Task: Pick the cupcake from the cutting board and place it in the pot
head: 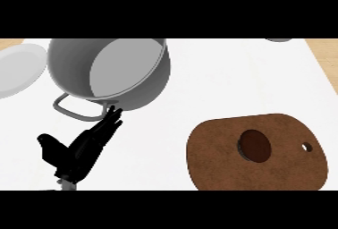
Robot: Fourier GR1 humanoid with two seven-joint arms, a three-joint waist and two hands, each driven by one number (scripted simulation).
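1 hand (78, 150) (left) fingers straight, thumb spread, tips touching pot (125, 71) beside handle; cupcake (255, 145) on cutting board (218, 165).

A brown cupcake (255, 145) sits on the oblong wooden cutting board (218, 156), well apart from the tilted grey pot (116, 71).

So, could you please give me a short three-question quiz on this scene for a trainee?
1. True or false: the cupcake sits on the cutting board.
2. Where does the pot show? A) upper left B) lower right C) bottom centre
3. Fill in: the left robot hand has ___ fingers, with tips by the pot's handle.
Key: 1 true; 2 A; 3 straight.
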